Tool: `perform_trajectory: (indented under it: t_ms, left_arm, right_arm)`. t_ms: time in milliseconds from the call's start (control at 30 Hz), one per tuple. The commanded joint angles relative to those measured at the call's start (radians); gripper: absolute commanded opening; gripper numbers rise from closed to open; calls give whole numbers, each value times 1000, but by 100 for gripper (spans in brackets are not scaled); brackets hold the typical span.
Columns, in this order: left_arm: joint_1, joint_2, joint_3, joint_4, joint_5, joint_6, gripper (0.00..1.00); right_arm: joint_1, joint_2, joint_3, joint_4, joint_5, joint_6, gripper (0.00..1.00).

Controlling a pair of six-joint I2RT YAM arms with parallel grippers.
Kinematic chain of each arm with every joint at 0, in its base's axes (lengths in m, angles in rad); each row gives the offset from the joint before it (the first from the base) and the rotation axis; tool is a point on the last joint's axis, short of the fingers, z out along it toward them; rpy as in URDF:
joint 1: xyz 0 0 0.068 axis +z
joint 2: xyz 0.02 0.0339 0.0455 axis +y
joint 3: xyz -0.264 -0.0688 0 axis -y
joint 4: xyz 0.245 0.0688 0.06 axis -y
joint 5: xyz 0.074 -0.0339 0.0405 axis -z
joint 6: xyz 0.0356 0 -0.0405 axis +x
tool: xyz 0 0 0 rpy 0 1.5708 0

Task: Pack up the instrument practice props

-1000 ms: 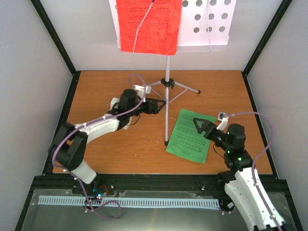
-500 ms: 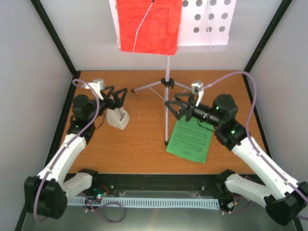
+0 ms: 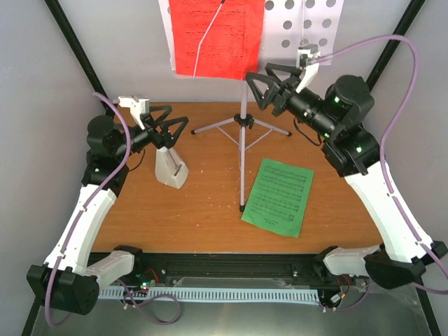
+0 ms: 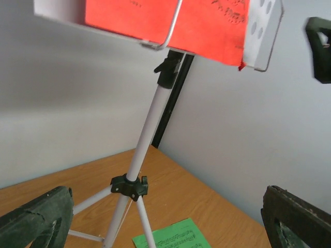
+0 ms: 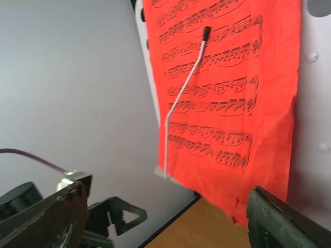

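Looking down from above, you see the music stand point(image 3: 242, 140) at the back middle of the surface point(image 3: 210, 210). Its white top with holes is cut off by the upper edge of the picture. The red page point(image 3: 217, 38) sits on that top under a thin wire arm point(image 3: 210, 31), and the page's upper part is cut off too. The green page point(image 3: 278, 196) lies flat just right of the stand's front leg. The metronome point(image 3: 170, 166) stands left of the stand, apart from it.

Your left end effector point(image 3: 170, 131) hangs right over the metronome, spread wide with nothing inside. It hides the metronome's tip, so you cannot tell if they touch. Its own camera sees the stand and a corner of the green page.

Your right end effector point(image 3: 260, 82) is up high, just right of the stand's pole and facing the red page. Its fingers point(image 5: 287, 219) are apart too and hold nothing. You cannot tell how near the page they are.
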Motion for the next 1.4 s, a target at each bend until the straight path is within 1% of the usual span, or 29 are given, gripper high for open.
perform_trajectory:
  t_ms: [0,100,233,333,467,700,867,967,1200,1267,1367]
  left_arm:
    - [5,4,73,-60,78,3,100]
    - [5,3,82,-71,81,9,100]
    - [5,-10,90,-87,77,31,99]
    - [5,-17,99,-117,57,52,99]
    - [5,-18,105,-126,56,54,100]
    - [5,-21,152,-109,124,31,99]
    - [5,-23,168,-115,138,31,99]
    - [5,-26,169,-115,141,29,100]
    - [5,-22,169,-119,137,34,99]
    - [5,-18,167,-117,137,32,100]
    - [5,-16,165,-114,138,25,99]
  right_arm:
    - [-36,110,123,-125,-8,17,82]
    - [-56,179,219,-158,-43,41,82]
    - [-65,221,284,-172,-20,40,82]
    - [-78,234,296,-171,-18,43,81]
    - [-87,266,316,-170,-57,68,80]
    - [-87,302,317,-136,-94,106,79]
    - [-87,313,315,-121,-103,118,79]
    - [-87,302,310,-124,-74,107,79]
    - [-87,236,250,-141,96,51,81]
    - [-87,229,239,-139,107,50,82]
    - [-87,243,241,-128,71,64,82]
